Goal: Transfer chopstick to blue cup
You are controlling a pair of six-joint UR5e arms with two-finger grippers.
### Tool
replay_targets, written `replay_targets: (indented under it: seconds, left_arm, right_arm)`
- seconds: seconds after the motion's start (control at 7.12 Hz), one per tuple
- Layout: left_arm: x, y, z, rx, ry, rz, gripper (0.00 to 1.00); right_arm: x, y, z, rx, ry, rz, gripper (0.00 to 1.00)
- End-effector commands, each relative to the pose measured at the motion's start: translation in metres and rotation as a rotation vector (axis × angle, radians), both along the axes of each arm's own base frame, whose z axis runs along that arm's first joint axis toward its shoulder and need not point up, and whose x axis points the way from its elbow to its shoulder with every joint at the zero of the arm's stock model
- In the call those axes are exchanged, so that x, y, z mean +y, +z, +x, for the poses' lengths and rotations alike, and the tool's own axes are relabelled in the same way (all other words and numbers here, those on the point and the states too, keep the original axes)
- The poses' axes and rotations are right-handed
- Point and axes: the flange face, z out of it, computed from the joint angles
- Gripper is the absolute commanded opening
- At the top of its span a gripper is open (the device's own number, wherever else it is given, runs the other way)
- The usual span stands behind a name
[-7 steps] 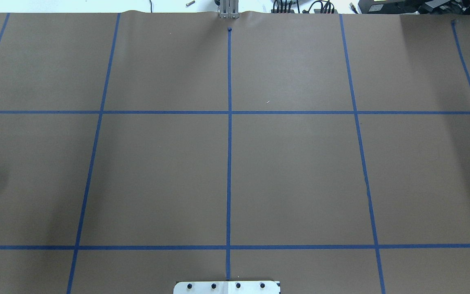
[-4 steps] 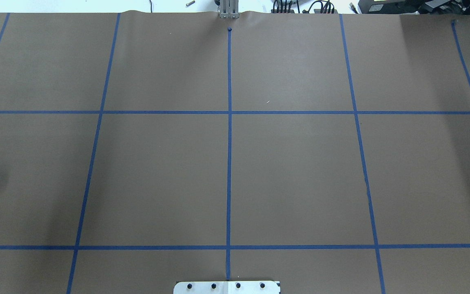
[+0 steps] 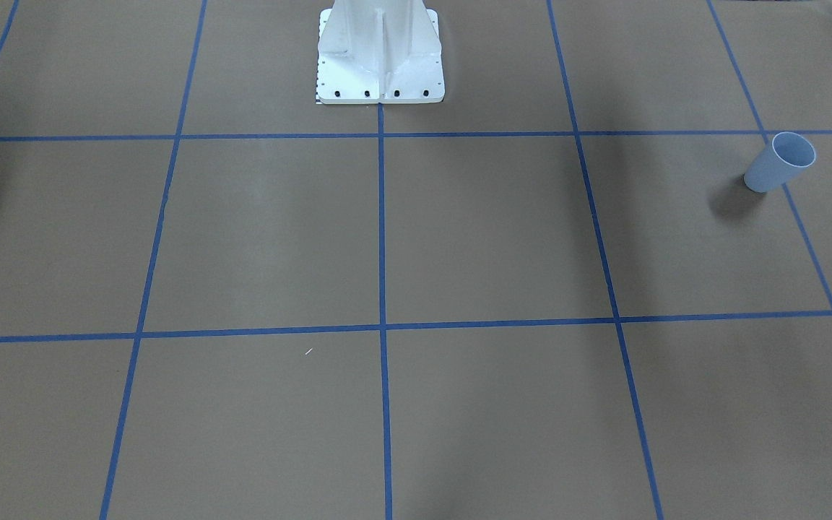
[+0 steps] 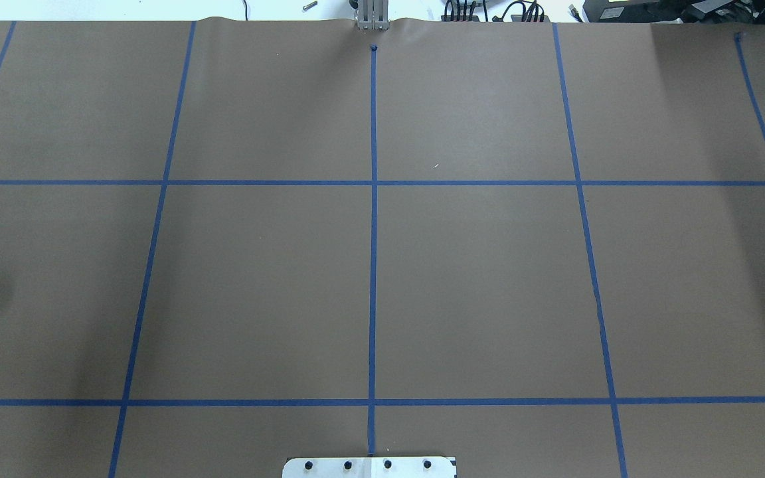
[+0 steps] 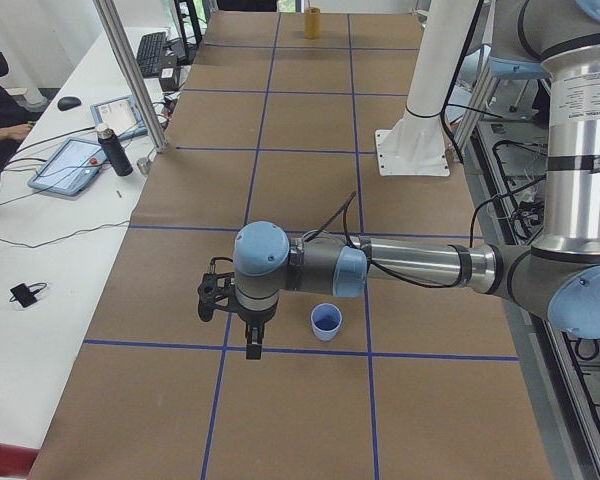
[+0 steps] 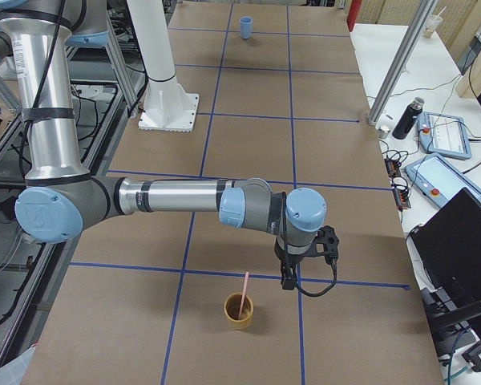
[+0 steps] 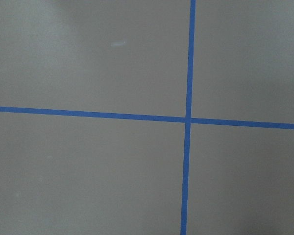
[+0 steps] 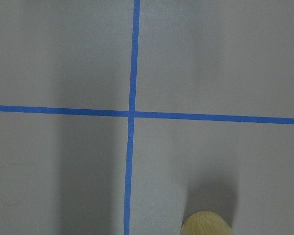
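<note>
The blue cup (image 5: 326,321) stands upright near the table's end on my left; it also shows in the front-facing view (image 3: 779,162) and far off in the exterior right view (image 6: 245,26). The pale pink chopstick (image 6: 243,292) stands tilted in a tan cup (image 6: 239,310) at the table's opposite end; that cup's rim shows at the bottom of the right wrist view (image 8: 206,224). My left gripper (image 5: 253,346) points down from high above the table, away from the blue cup. My right gripper (image 6: 289,281) points down from high above the table, off to one side of the tan cup. I cannot tell whether either is open or shut.
The white robot pedestal (image 3: 380,50) stands at the table's middle edge. Blue tape lines (image 4: 373,232) grid the brown paper. A side table holds tablets (image 5: 75,160) and a dark bottle (image 5: 111,150). A laptop (image 6: 457,241) sits by the right end.
</note>
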Motion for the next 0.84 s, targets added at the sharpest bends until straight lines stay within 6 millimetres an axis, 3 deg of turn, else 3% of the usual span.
replay_targets:
  seconds: [0.0, 0.14, 0.42, 0.7]
  left_arm:
    - [-0.003, 0.001, 0.018, 0.005, 0.04, 0.003, 0.99]
    - [-0.005, 0.0, 0.02, 0.004, 0.042, 0.005, 0.99]
    - [-0.004, -0.001, 0.02, 0.003, 0.042, 0.005, 0.99]
    - [0.011, 0.012, 0.023, 0.006, 0.044, -0.027, 0.99]
  right_arm:
    - [-0.004, -0.006, -0.001, -0.019, 0.004, 0.005, 1.0]
    - [-0.004, -0.007, -0.002, -0.017, -0.002, 0.015, 1.0]
    - [-0.011, -0.04, -0.01, -0.002, -0.018, 0.075, 1.0]
    - [0.008, -0.016, -0.014, -0.006, -0.027, 0.04, 1.0]
